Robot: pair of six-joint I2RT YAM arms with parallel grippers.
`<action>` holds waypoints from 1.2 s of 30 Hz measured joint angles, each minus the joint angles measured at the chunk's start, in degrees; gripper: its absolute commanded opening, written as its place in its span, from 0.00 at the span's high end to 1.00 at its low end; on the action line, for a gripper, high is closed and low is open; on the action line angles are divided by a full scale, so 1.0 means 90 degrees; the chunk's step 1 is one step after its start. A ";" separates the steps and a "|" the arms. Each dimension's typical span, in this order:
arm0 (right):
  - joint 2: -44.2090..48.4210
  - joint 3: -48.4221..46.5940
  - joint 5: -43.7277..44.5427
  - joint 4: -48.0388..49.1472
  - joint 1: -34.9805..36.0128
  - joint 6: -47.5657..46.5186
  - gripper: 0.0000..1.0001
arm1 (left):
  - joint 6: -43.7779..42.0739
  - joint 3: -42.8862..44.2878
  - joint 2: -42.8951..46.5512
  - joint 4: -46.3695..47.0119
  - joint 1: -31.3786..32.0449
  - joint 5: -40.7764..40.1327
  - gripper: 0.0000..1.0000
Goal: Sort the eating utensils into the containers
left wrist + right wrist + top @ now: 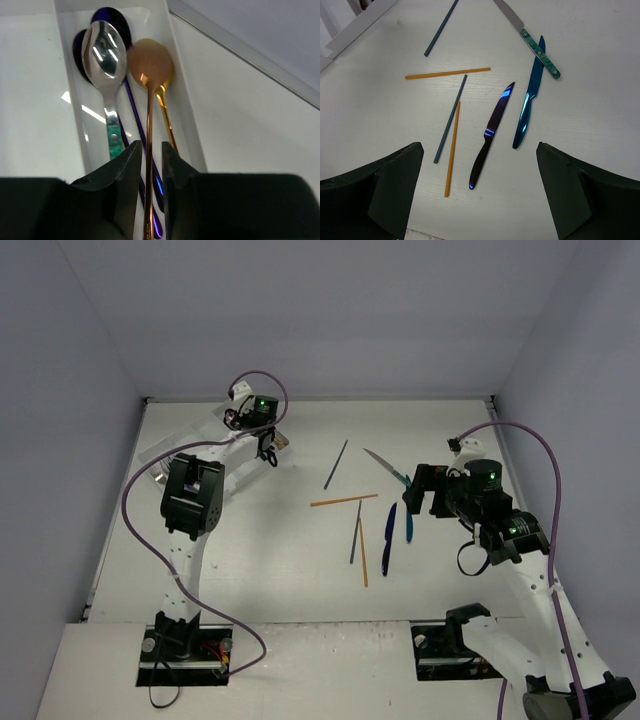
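My left end effector (pixel 150 145) is on the left, over the tray (pixel 94 135) at the far left of the bench (pixel 300 570). It points along one slot of the tray. Five spoons lie in that slot with their bowls away from it. A silver spoon (pixel 104 47) with a green handle is on the left. Two purple spoons (pixel 112 17) lie partly under it. Next is a copper spoon (pixel 148 62), with a gold spoon (pixel 167 120) under it. The copper spoon's handle runs right between the two fingers. The jaws are only a little apart. I see a thin gap beside the handle, so they are not squeezing it.

The loose things lie in the middle of the bench, well away from the tray. A grey chopstick (pixel 441 27) lies farthest off, then an orange chopstick (pixel 447 73) lying crosswise. A second grey one (pixel 451 118) and a second orange one (pixel 452 147) lie side by side.

My right end effector (pixel 477 147) is on the right, wide open and holding nothing. It hangs above the bench. A purple knife (pixel 492 132) lies just ahead, between its two fingers. A blue knife (pixel 529 100) lies just right of that. A silver knife (pixel 527 37) lies farther off, and its green handle touches the blue knife's tip.
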State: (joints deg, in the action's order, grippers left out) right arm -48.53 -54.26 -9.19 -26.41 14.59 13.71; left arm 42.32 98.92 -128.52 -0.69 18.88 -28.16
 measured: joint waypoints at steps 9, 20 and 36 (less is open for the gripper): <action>-0.0048 -0.0034 0.0016 -0.0002 0.0000 -0.0021 0.05 | -0.0092 -0.0015 0.0256 -0.0098 -0.0120 0.0039 0.45; -0.0327 -0.0217 0.0041 -0.0003 0.0000 -0.0154 0.05 | -0.1750 -0.1096 0.2517 -0.0793 0.1046 0.2146 0.46; -0.0345 -0.0231 0.0203 -0.0005 0.0000 0.0017 0.06 | -0.1096 -0.2106 0.2561 -0.2336 0.3596 0.3445 0.59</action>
State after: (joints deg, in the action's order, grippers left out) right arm -51.64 -56.34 -7.36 -26.46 14.59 13.86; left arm 32.46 79.97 -105.47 -21.72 51.24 2.84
